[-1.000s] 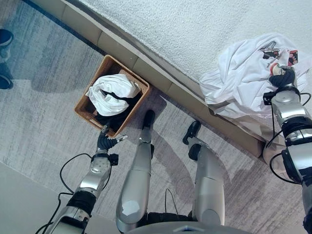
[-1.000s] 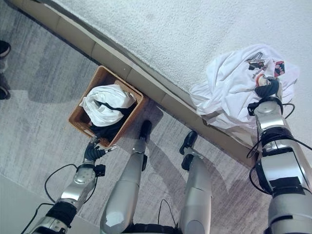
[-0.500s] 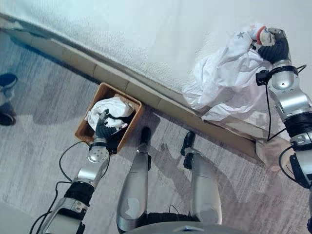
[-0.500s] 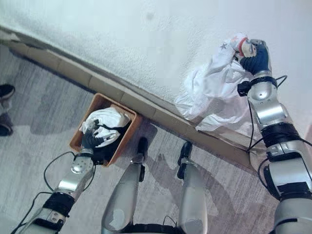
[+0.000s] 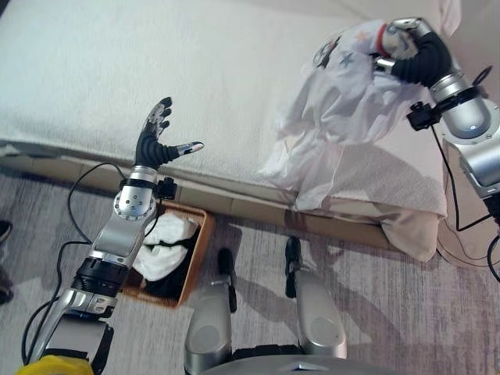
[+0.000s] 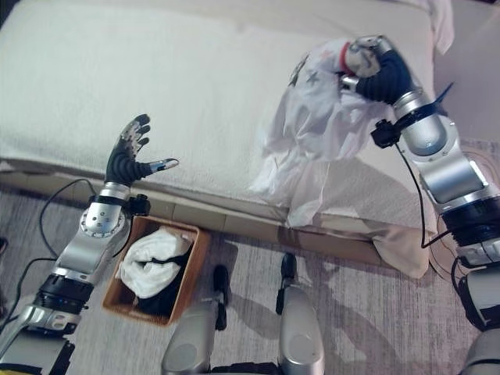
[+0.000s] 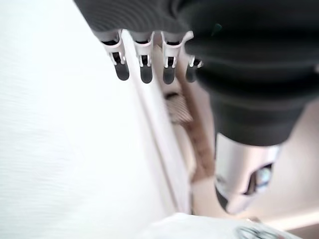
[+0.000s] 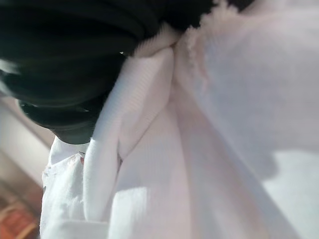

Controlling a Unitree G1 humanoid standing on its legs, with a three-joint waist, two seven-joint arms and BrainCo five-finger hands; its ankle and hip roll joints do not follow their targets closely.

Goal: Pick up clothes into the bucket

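1. I see my right hand (image 6: 373, 69) raised over the far right part of the bed (image 6: 195, 94), its fingers curled round a bunch of a white garment (image 6: 312, 125) with a red trim at the grasped end and small star prints
2. The garment hangs from that grip in loose folds; its lower end drapes down over the bed's front edge, and I cannot tell whether it touches the mattress there
3. In the right wrist view the white cloth (image 8: 199, 149) sits right against the dark cover, and a ribbed cuff (image 8: 124, 139) runs past it
4. My left hand (image 5: 156, 141) is held up over the near edge of the bed, fingers straight and spread, thumb out to the side, holding nothing
5. The left wrist view shows the same: straight fingers (image 7: 144, 59) in a row, with the white bed surface beyond them
6. The wicker basket (image 6: 121, 293) stands on the grey carpet (image 6: 367, 312) just beside the bed's base, below my left forearm
7. Inside the basket lie white clothes (image 6: 152, 262) over something dark (image 6: 160, 301)
8. The held garment is well apart from the basket, off to the right
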